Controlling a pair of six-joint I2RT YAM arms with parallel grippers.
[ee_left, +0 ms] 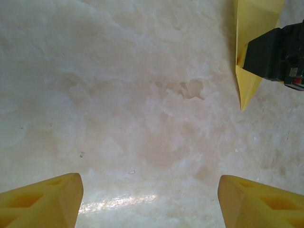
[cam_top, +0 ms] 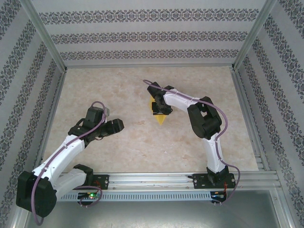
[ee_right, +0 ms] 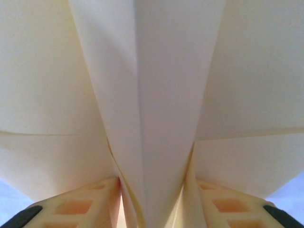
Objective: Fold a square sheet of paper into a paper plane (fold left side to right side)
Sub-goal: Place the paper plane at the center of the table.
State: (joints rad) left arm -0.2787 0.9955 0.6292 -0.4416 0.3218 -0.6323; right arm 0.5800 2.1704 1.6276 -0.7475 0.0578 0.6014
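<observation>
Closest to the right wrist's lens, two pale-yellow ribbed fingers [ee_right: 80,206] of the right tool [ee_right: 152,190] are seen on either side of the centre fold of the thin pale-yellow paper plane [ee_right: 156,95], whose wings spread toward 10 and 2 o'clock. The fingers are laid against the fold, yet whether it is pinched or merely flanked cannot be told.

From above, the right tool [cam_top: 159,110] is seen over the paper plane [cam_top: 161,119], just toward 12 o'clock from the middle of the pale marbled tabletop [cam_top: 142,152], with the nose pointed to 6 o'clock. The left tool [cam_top: 116,126] is released and empty, well apart at 8 o'clock from the paper. In its own view the paper plane [ee_left: 247,85] is seen at 1 o'clock.

The centre crease is judged to be the step in hand. It is best squeezed squarely along the fold line, with both wings kept level and the paper not dragged. The nose could be steadied by the left tool.
</observation>
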